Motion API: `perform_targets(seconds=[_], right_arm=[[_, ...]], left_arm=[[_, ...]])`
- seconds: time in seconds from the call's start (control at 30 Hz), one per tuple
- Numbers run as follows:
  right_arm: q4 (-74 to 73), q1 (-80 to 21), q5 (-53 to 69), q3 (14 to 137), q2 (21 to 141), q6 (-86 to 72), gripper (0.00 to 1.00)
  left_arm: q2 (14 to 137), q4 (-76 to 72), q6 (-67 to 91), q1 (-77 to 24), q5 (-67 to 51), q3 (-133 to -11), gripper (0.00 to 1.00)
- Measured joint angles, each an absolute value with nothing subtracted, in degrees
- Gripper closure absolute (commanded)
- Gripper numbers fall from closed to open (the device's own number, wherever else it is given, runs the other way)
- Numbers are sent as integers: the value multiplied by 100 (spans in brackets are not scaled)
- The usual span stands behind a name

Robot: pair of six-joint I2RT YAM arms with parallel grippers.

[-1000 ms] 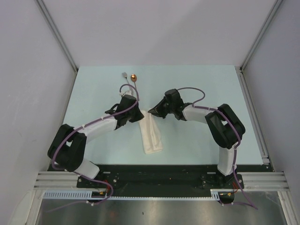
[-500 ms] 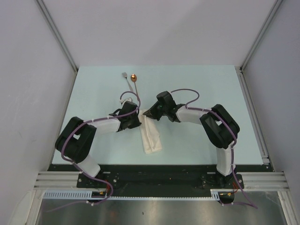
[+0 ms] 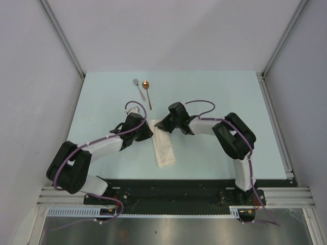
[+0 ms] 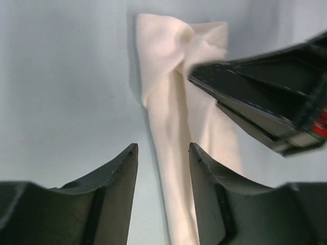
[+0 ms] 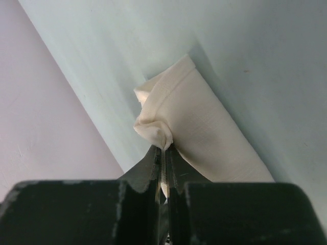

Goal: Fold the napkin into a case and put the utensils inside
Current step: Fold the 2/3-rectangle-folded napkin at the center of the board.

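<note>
The cream napkin is folded into a long narrow strip, the case (image 3: 163,147), lying on the table between the arms. My right gripper (image 3: 159,124) is shut on the case's far top corner, pinching a bunched fold (image 5: 158,133). My left gripper (image 3: 147,128) is open and empty, its fingers (image 4: 120,173) straddling the case's left edge (image 4: 176,153) without closing on it. The right gripper's fingers (image 4: 255,97) show in the left wrist view. The silver fork (image 3: 138,88) and the copper-bowled spoon (image 3: 147,91) lie side by side at the far side of the table, beyond both grippers.
The pale blue table (image 3: 219,97) is bounded by white walls and metal rails (image 3: 276,122) at its sides. Purple cables loop over both arms.
The left arm has swung so its gripper sits at the case's upper left edge. The right gripper has shifted slightly left, still holding the corner. The case has barely shifted.
</note>
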State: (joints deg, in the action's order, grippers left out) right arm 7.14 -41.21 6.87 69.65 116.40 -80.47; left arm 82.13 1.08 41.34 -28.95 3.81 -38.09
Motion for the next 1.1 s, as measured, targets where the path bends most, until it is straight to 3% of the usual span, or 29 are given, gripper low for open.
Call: perform_targets(seconds=[0.13,0.4,0.53,0.67,0.77,0.8,0.9,1.0,1.1], right_arm=[[786,-4110,694,6965,11703,-8158,98],[851,-4117,729,6967,11762,-8433,99],[851,-4119,738,6967,11762,-8538,98],[862,-4117,744,6965,11762,-8552,95],[993,-4095,829,6908,11762,-8525,75],[1050,-4075,873,6882,11762,-8479,58],[1111,-4021,1092,6823,11730,-8128,41],[1120,-3900,1400,6663,11528,-7603,33],[1066,-3682,1763,6359,11080,-6886,33]], left_arm=[[7950,-148,3938,-2873,-10,-3673,44],[8444,-685,3597,-2873,-668,-3675,51],[8659,-821,3586,-2873,-816,-3701,79],[8807,-705,3605,-2838,-799,-3804,91],[8855,-650,3601,-2731,-803,-3813,92],[8884,-628,3599,-2683,-821,-3820,92],[8947,-578,3597,-2578,-851,-3826,92],[8969,-567,3597,-2543,-888,-3826,92],[8980,-567,3597,-2543,-926,-3828,92]])
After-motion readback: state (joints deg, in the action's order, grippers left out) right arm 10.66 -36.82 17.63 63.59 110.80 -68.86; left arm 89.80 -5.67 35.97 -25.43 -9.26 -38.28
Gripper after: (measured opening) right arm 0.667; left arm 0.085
